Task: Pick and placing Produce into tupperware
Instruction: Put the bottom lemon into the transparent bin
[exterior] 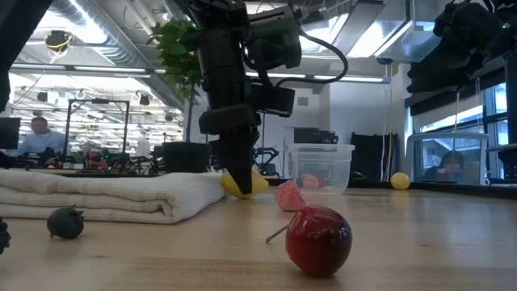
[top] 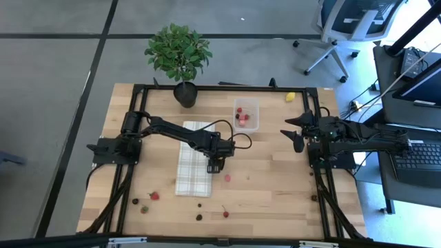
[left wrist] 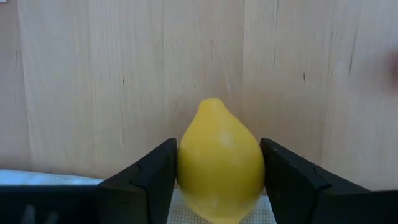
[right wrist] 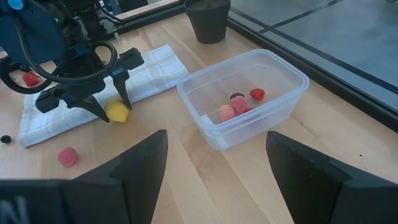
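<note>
A small yellow lemon-like piece of produce point(left wrist: 219, 163) sits low at the right edge of the checked cloth point(top: 194, 165), and my left gripper point(top: 216, 167) is shut on it. The clear tupperware point(right wrist: 242, 96) stands on the table beyond it, with several red and pink pieces point(right wrist: 239, 106) inside. A pink piece point(top: 227, 178) lies just beside the left gripper. My right gripper point(top: 293, 134) waits open at the table's right side, above the wood, with nothing between its fingers. My left gripper pinches the yellow piece by its two rounded sides point(left wrist: 183, 171) between its two fingers point(left wrist: 155, 177). The fingers come steeply from above, pointing down. The piece's underside point(exterior: 245, 192) is level with the table top beside the cloth, its pointed end turned away from the wrist.
A potted plant point(top: 179, 55) stands at the far edge. Loose pieces lie near the front edge, among them a red cherry-like one point(exterior: 319, 238) and a dark one point(exterior: 65, 222). Another yellow piece point(top: 291, 97) lies at the far right. Bare wood lies between the cloth and the right arm.
</note>
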`<state>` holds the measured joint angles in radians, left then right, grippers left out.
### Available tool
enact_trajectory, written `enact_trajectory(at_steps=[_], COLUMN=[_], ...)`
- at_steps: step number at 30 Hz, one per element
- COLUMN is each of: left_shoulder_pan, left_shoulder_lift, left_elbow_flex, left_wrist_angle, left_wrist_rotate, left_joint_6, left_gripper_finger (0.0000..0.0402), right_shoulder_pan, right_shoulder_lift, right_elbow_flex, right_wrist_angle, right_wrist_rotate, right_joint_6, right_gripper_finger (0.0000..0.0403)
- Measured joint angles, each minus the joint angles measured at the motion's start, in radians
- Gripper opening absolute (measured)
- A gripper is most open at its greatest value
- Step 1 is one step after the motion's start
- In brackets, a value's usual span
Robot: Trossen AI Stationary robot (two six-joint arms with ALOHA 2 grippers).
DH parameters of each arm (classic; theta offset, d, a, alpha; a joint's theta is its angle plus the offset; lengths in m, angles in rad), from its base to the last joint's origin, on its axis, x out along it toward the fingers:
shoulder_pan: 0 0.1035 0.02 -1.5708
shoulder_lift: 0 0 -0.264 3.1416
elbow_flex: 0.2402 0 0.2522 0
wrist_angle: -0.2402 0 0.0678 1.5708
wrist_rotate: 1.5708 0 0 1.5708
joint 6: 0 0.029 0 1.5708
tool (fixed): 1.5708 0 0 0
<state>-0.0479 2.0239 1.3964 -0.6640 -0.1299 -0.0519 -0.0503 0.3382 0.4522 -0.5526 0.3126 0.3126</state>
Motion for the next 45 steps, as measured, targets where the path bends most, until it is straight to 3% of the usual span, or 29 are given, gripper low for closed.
enact_trajectory(at_steps=[10,21,30,45], left_shoulder_pan=[0.013,0.143,0.274,0.293], left_shoulder_lift=[-0.008,-0.011,0.018,0.218], left_elbow_flex=[0.034,0.373,0.438,0.435], left_wrist_angle=[-0.017,-0.017,0.196,0.184], left_wrist_rotate=[-0.017,-0.215,-0.148,-0.075], left_joint_6=[-0.044,-0.054,-0.133,-0.185], left_gripper_finger=[0.0197,0.0198,0.0196,0.0204], right_shoulder_pan=[0.000,0.000,0.000,0.000], right_shoulder_lift=[0.000,0.000,0.000,0.000], right_elbow_flex=[0.000,0.000,0.000,0.000], right_wrist_angle=[0.000,0.001,0.001,0.001], right_wrist_rotate=[0.000,0.000,0.000,0.000], right_joint_6=[0.000,0.023,0.023,0.023], right_gripper_finger=[0.0273,0.0273,0.0273,0.0273])
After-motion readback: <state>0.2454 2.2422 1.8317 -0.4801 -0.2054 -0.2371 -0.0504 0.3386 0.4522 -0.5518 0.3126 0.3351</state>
